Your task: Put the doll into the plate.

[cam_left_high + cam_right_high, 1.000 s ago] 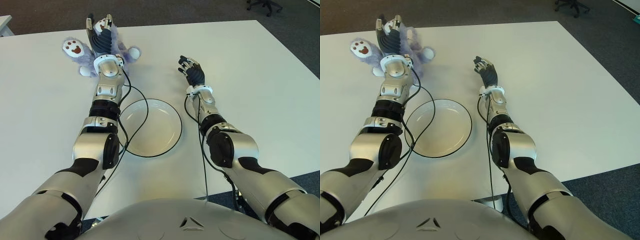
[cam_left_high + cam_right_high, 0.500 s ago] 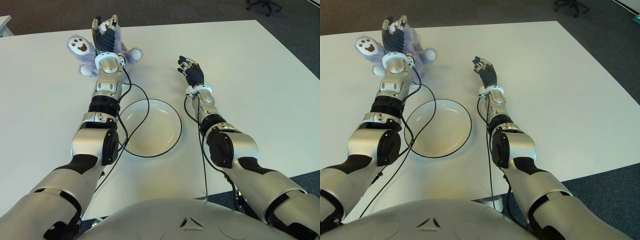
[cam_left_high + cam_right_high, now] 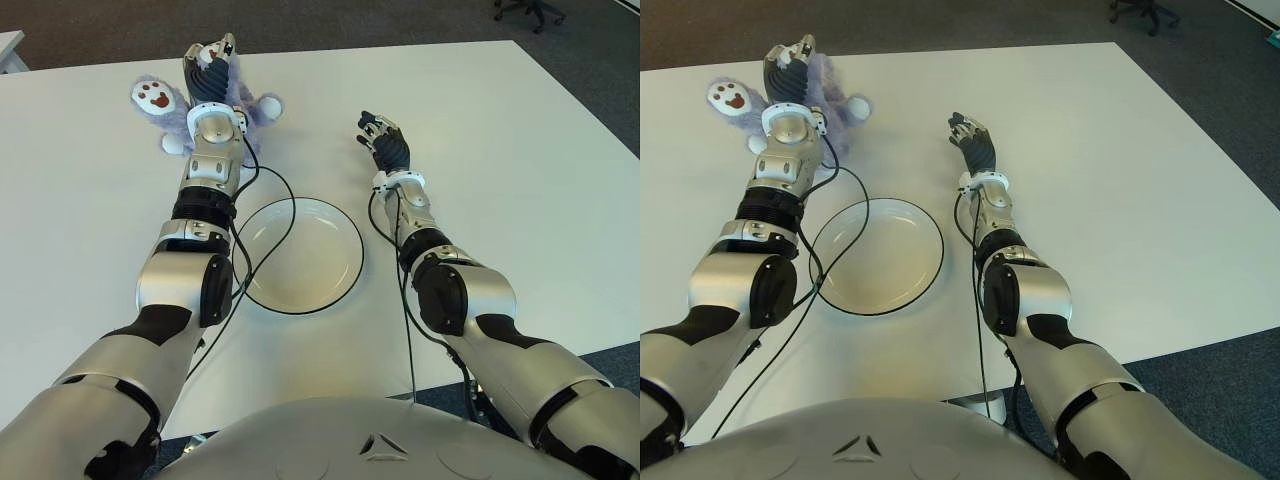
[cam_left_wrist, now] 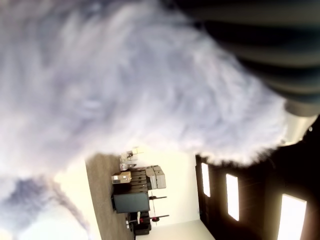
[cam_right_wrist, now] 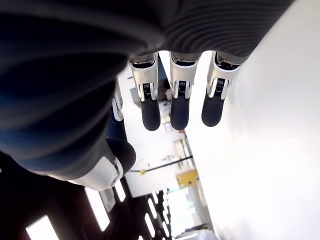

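The doll [image 3: 160, 100], a fluffy lilac plush with white, brown-printed paws, lies at the far left of the white table [image 3: 520, 170]. My left hand [image 3: 208, 62] is pressed down on its body, fingers curled into the fur. In the left wrist view, fur [image 4: 125, 90] fills the space against the palm. The round white plate [image 3: 310, 265] sits nearer to me, between my two forearms, with nothing in it. My right hand [image 3: 383, 135] shows to the right of the doll, beyond the plate, fingers relaxed and holding nothing [image 5: 172, 107].
A black cable [image 3: 285, 195] loops from my left wrist over the plate's far left rim. Another cable [image 3: 405, 300] runs along my right forearm. Dark carpet lies past the table's far and right edges, with a chair base [image 3: 528, 12] at the far right.
My left hand has curled its fingers tighter into the doll. The doll's raised paw shifted slightly right, then back left and down. My right hand has not moved.
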{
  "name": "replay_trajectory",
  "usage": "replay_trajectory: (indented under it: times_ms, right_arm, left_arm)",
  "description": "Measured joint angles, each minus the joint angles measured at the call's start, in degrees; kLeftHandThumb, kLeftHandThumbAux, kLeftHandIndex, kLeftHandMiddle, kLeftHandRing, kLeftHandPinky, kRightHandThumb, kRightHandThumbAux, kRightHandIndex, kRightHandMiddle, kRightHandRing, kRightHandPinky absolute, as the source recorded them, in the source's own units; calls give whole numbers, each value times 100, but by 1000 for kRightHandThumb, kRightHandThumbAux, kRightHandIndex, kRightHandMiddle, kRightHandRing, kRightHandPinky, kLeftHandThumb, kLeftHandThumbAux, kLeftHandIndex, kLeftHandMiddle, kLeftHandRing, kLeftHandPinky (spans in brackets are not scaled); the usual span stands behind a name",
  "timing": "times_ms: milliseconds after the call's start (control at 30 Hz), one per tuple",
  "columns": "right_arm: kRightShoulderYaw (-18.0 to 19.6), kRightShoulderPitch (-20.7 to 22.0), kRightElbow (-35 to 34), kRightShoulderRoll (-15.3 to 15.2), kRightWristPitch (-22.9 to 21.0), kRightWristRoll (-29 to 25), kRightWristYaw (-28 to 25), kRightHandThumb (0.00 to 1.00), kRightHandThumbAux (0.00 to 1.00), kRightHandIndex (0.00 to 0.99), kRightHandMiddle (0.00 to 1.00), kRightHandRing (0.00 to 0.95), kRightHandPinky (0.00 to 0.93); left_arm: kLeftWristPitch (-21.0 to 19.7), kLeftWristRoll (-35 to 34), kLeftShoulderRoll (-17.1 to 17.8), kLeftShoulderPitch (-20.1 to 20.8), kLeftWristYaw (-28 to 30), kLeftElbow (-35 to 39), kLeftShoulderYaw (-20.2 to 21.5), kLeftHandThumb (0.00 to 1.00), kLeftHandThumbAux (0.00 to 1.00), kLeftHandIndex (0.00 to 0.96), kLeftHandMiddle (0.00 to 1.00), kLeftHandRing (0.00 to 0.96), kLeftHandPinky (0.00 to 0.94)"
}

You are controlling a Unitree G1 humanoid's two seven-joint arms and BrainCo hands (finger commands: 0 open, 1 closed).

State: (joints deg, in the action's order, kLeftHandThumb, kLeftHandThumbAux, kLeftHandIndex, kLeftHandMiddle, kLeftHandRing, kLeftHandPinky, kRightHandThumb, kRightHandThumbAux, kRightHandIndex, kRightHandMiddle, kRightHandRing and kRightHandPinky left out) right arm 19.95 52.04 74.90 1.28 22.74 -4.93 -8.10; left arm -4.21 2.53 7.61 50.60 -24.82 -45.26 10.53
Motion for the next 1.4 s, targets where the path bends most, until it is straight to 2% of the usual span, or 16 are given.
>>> replay_trajectory:
  times_ms: [300, 333, 433, 467, 767, 900, 933, 1033, 1133, 1167, 1400]
  right_arm:
    - [32, 5, -4, 12, -27, 3, -8, 703, 730, 401, 152, 125, 160]
    - [33, 6, -4, 12, -31, 3, -8, 703, 730, 401, 152, 126, 160]
    - [34, 7, -5, 12, -35, 3, -8, 703, 730, 400, 152, 126, 159]
    - [35, 7, -6, 12, -35, 3, -8, 703, 730, 400, 151, 125, 159]
    - [28, 8, -6, 19, -35, 20, 1, 702, 731, 400, 149, 123, 152]
    - [21, 8, -5, 20, -35, 29, 3, 703, 730, 400, 151, 125, 164]
    - [19, 8, -5, 20, -35, 31, 4, 703, 730, 401, 152, 126, 165]
    - [6, 9, -5, 22, -35, 35, 10, 703, 730, 400, 153, 126, 166]
    - [-20, 9, -6, 22, -35, 48, 29, 702, 731, 400, 153, 126, 165]
    - [-36, 8, -6, 21, -35, 55, 41, 703, 731, 400, 154, 128, 169]
    - [-101, 10, -7, 14, -34, 116, 127, 704, 732, 400, 155, 129, 175]
  left_arm:
    - [-208, 82, 80, 25, 77, -30, -112, 253, 442, 251, 207, 180, 187]
    - [-231, 90, 94, 25, 85, -33, -142, 261, 434, 260, 258, 233, 233]
    - [-266, 152, 142, 25, 114, -49, -244, 267, 427, 269, 288, 264, 262]
    - [-266, 174, 161, 25, 126, -56, -270, 282, 408, 275, 327, 304, 296]
    - [-181, 345, 277, 12, 198, -148, -475, 340, 335, 285, 379, 353, 318]
    - [-73, 502, 319, 5, 198, -237, -603, 382, 294, 249, 366, 335, 282]
    - [-40, 544, 337, 8, 198, -282, -648, 404, 275, 196, 359, 328, 279]
    - [70, 637, 398, 48, 198, -501, -730, 421, 262, 163, 345, 313, 260]
    - [140, 715, 466, 108, 198, -711, -777, 442, 251, 126, 283, 251, 192]
    - [145, 756, 493, 133, 198, -777, -814, 457, 248, 102, 243, 206, 137]
    - [138, 974, 620, 267, 198, -1030, -1011, 483, 243, 59, 174, 135, 69]
